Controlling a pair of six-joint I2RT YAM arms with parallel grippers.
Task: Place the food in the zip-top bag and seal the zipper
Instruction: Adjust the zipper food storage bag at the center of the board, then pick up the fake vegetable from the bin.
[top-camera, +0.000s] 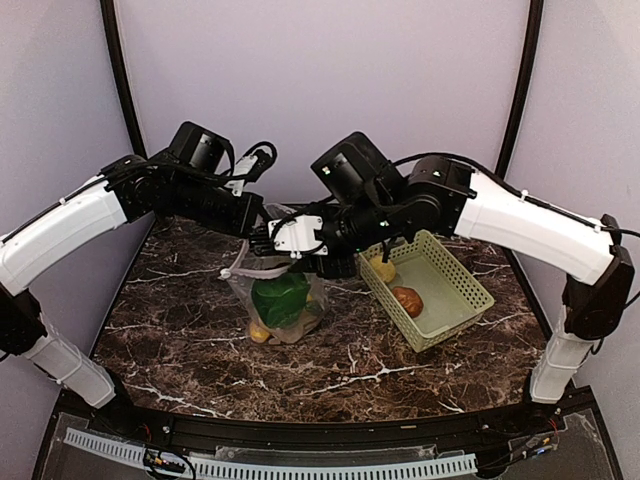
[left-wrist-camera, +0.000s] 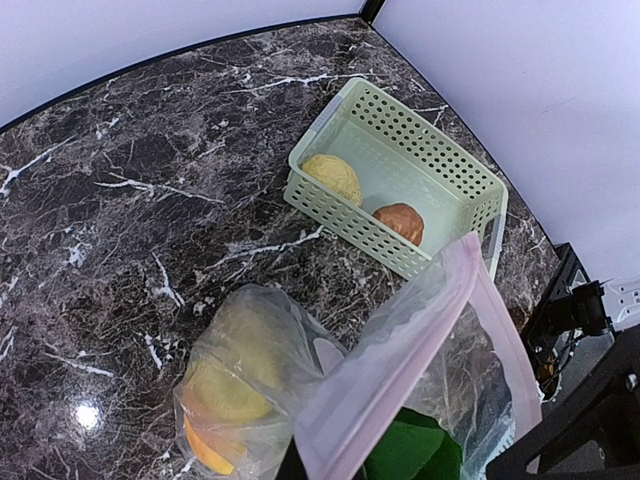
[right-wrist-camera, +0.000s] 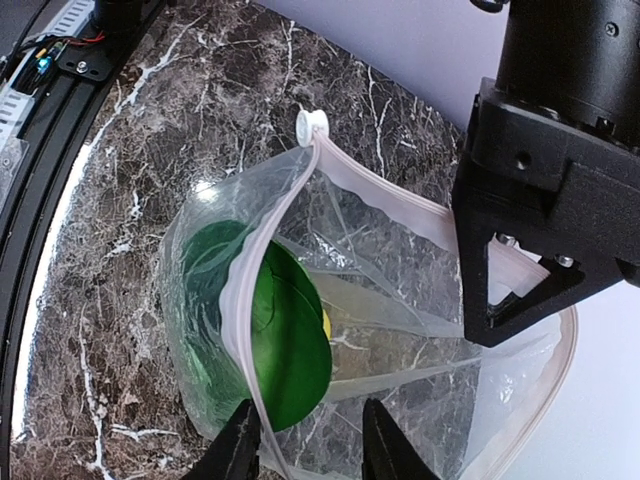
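Note:
The zip-top bag (top-camera: 285, 305) stands open on the table, held up by its mouth. Inside are a green pepper (top-camera: 281, 298), a lemon (left-wrist-camera: 225, 385) and an orange piece (left-wrist-camera: 205, 450). My left gripper (top-camera: 265, 238) is shut on the far side of the pinkish zipper (left-wrist-camera: 400, 365); in its wrist view the strip runs between its jaws (left-wrist-camera: 325, 468). My right gripper (right-wrist-camera: 305, 440) is open over the bag's near rim (right-wrist-camera: 245, 330), one finger (right-wrist-camera: 235, 445) outside, the other (right-wrist-camera: 385, 445) over the mouth. The pepper also shows in the right wrist view (right-wrist-camera: 290, 340). The bok choy is not in view.
The light-green lattice basket (top-camera: 455, 300) sits to the right of the bag, holding a lemon (top-camera: 382, 268) and a brown potato (top-camera: 407, 300). It shows in the left wrist view too (left-wrist-camera: 440, 165). The left gripper's black body (right-wrist-camera: 545, 190) hangs over the bag's far rim.

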